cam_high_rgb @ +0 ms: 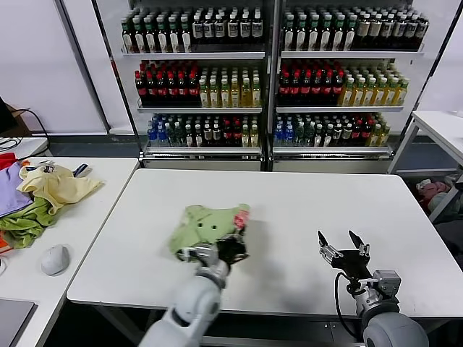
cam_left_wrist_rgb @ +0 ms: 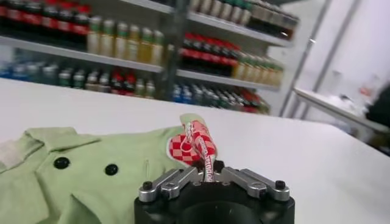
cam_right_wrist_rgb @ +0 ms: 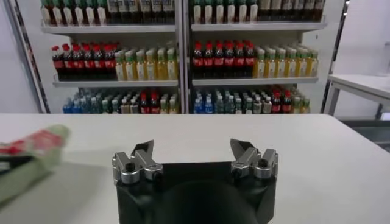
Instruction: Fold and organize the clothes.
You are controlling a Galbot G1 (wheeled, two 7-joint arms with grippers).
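Two white tables (cam_high_rgb: 289, 217) fill the room in front of a drinks shelf (cam_high_rgb: 268, 79) stocked with bottles; the nearer, larger one is the work surface, the side one at the robot's left only stores things.

Pile of garments (cam_high_rgb: 43, 199) on the side table: pale yellow on top, darker green and purple beneath, with a grey computer mouse (cam_high_rgb: 55, 259) near it. All well apart from the work, presumably set aside so only one item is handled at a time.

Light green polo shirt (cam_high_rgb: 206, 225) lies bunched near the middle of the work table, toward the robot's edge. Not yet flat, not yet folded. From the left wrist view the collar and two dark buttons (cam_left_wrist_rgb: 61, 162) face up, so the front is uppermost.

Left gripper (cam_high_rgb: 230, 249) sits at the shirt's near right edge, pressed together on a raised flap carrying the red-and-white checked graphic (cam_left_wrist_rgb: 196, 146). The fabric stands up from between the jaws in the wrist view, so the pinch looks firm. My guess: it holds this edge in order to drag or lift the cloth open.

Right gripper (cam_high_rgb: 346, 253) hovers over bare table, well to the shirt's right, fingers (cam_right_wrist_rgb: 139, 159) spread wide, holding nothing. It looks like it is waiting.
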